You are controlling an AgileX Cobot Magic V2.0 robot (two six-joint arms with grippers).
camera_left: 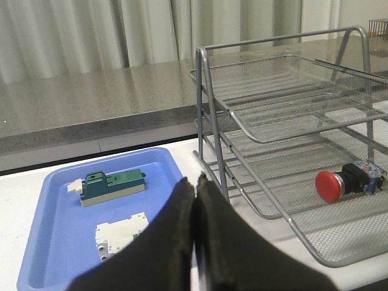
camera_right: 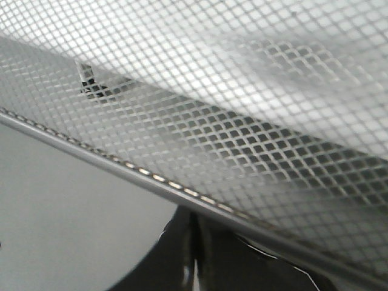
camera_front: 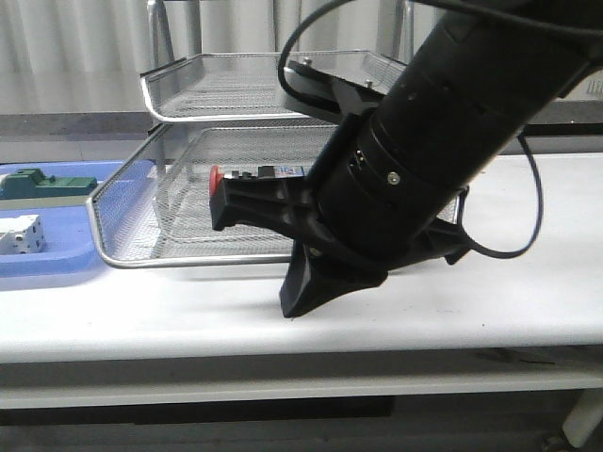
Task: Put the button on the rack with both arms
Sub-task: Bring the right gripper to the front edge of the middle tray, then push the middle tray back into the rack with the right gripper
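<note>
Front view: button (camera_front: 247, 177) lay in rack (camera_front: 141, 247); placing looked done. Left pincer (camera_left: 195, 182) closed, empty; right pincer closed, empty too.

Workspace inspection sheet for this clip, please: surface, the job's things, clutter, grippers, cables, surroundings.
Surface: white table; a blue tray sits at its left end.
Job's things: the button lies on its side in the lowest tier of the wire rack, red head toward the rack's left side; nothing grips it.
Clutter: a green block and a white terminal block lie in the blue tray.
Grippers: left gripper is shut and empty, over the table by the tray; right gripper looks shut, against the rack's mesh.
Cables: a black cable loops beside the right arm.
Surroundings: grey ledge and pale curtain behind.
</note>
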